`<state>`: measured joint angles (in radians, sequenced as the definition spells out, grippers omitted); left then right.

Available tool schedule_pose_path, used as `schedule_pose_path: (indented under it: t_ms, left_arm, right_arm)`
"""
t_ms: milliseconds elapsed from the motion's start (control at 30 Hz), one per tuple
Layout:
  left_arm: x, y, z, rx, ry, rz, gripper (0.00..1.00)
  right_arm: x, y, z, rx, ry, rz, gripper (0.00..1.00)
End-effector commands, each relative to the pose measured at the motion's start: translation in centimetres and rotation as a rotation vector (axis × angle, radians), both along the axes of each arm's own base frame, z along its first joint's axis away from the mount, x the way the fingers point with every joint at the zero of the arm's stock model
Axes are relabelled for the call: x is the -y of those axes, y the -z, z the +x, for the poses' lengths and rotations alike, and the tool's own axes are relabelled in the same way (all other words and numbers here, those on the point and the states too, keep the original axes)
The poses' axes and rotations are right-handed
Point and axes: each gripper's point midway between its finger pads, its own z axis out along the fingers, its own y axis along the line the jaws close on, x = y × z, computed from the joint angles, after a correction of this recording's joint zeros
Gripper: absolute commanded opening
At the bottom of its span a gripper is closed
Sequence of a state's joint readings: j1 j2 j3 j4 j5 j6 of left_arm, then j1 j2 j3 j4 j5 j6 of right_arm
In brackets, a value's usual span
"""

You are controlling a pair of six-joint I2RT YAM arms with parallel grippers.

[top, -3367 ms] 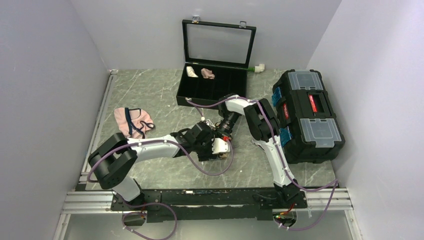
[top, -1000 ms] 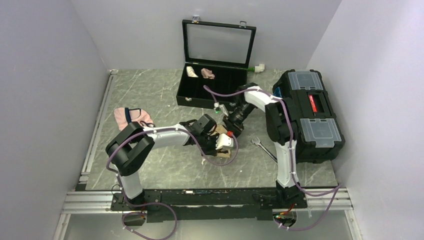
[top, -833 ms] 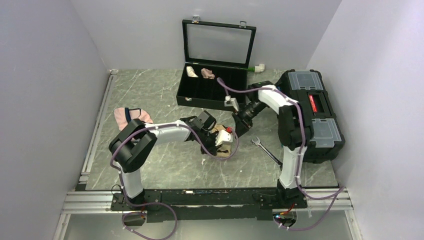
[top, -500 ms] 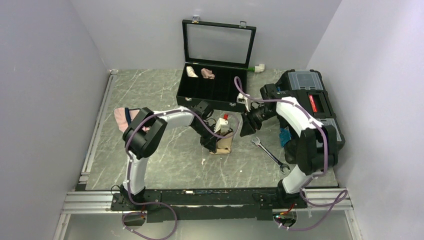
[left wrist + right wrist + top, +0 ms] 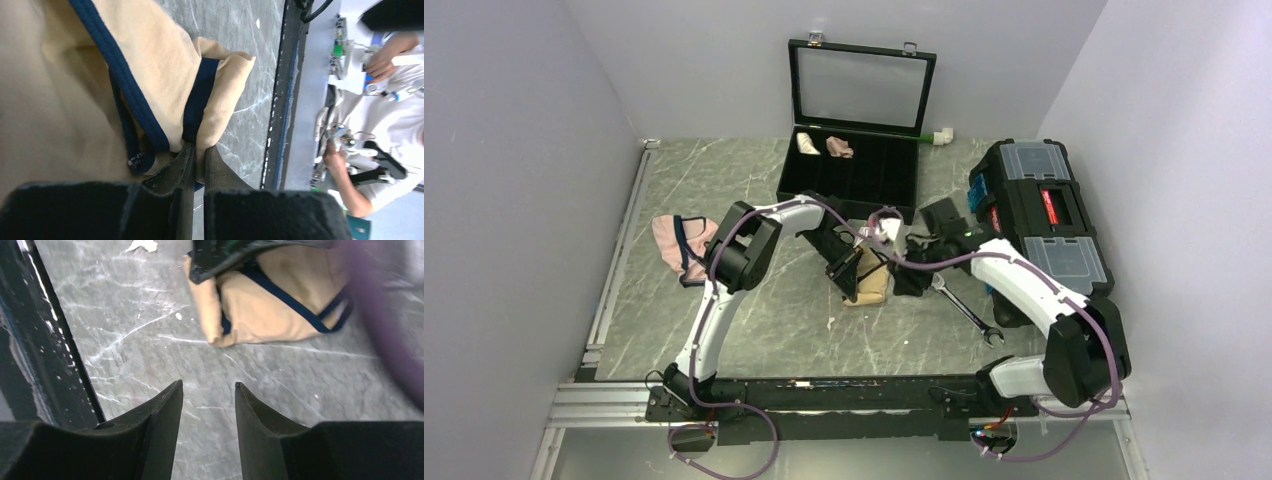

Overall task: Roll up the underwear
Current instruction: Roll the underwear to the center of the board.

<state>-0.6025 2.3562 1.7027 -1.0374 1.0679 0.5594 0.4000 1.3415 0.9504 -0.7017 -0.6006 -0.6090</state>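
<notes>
Left wrist: your left fingers [image 5: 216,172] are clenched on a folded edge of the underwear [image 5: 165,65] | Right wrist: right fingers [image 5: 160,420] parted, empty, hovering near it | Underwear lies bunched on the desk [image 5: 125,355], judged mid-roll | Next: you likely need the right fingers steadying the fold.

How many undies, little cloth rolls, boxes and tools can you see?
Underwear: 2, the tan underwear and the pink underwear
Fabric rolls: 2
Boxes: 2, the display case and the toolbox
Tools: 1, the wrench
Total: 7
</notes>
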Motion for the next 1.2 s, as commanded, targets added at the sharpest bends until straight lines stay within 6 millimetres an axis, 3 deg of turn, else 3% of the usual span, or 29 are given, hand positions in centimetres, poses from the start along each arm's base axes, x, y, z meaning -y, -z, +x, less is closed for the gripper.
schedule_pose_path:
  t_ms: [0, 467, 867, 1167]
  left_arm:
    - [-0.6, 2.3, -0.2, -0.051, 0.022, 0.090, 0.00]
    - [-0.1, 2.7, -0.4, -0.218, -0.019, 0.170, 0.00]
    - [-0.2, 2.6, -0.6, -0.229, -0.014, 0.177, 0.00]
    - [-0.6, 2.7, -0.8, -0.217, -0.010, 0.176, 0.00]
  right_arm:
    - [-1.7, 0.6, 0.3, 0.186, -0.085, -0.109, 0.45]
    - [-5.9, 5.2, -0.6, 0.331, -0.297, -0.333, 0.46]
    - [-5.8, 9.1, -0.7, 0.306, -0.334, -0.422, 0.31]
    - [-4.8, 11.8, -2.4, 0.208, -0.372, -0.462, 0.25]
